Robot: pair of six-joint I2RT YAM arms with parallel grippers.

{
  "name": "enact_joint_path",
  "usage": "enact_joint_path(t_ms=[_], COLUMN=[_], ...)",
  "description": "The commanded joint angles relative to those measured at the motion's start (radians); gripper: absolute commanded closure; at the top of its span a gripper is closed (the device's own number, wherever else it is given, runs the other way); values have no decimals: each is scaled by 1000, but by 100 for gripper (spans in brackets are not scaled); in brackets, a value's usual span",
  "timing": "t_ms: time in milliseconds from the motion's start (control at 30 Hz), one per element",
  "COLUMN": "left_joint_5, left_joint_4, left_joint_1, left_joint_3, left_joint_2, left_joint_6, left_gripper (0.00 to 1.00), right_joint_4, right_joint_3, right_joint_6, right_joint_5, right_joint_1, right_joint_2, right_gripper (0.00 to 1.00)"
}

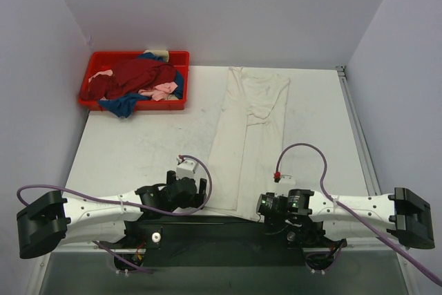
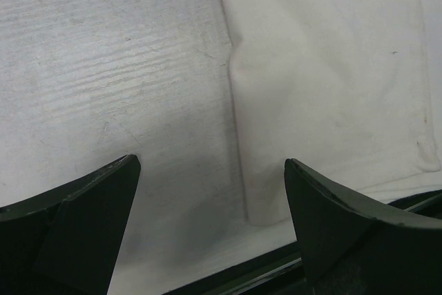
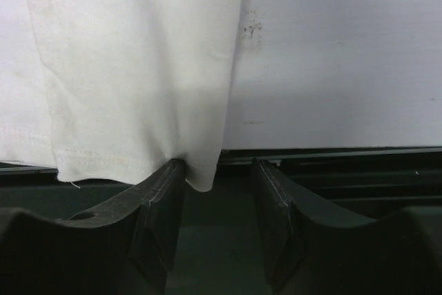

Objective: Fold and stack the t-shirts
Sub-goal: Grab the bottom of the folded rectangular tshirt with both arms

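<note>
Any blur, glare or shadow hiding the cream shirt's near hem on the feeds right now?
Left wrist: cream shirt in focus, evenly lit; left tool dark and featureless. Right wrist: hem stitching crisp, slight shadow by the right tool. Top external: no glare, shirt evenly lit.

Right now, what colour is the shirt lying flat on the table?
The t-shirt is cream-white, clearest in the top external view.

Red rectangular plastic tray [image 1: 110,55] sits at the far-left corner of the white scuffed surface [image 1: 138,150], close to the back wall. Dark scratch marks across the surface's middle. Grey metal rail [image 1: 356,122] runs along its right edge. Plain pale lavender walls [image 1: 221,5] on three sides.
</note>
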Motion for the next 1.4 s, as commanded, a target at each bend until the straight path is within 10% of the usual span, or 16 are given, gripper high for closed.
enact_joint_path(t_ms=[0,500,1367], left_joint_5=[12,36,133], left_joint_4=[28,43,114], left_joint_1=[5,5,-14], left_joint_3=[-7,-13,-91], left_joint_2=[-13,7,-12], left_joint_6=[-16,-17,-83], left_gripper=[2,13,57], right_joint_4=[17,71,33], right_joint_3=[-44,-97,-15], right_joint_6=[41,21,-65], right_joint_5=[50,47,81], right_joint_1=[7,7,-52], right_joint_2=[-24,-133,-100], right_gripper=[58,100,100])
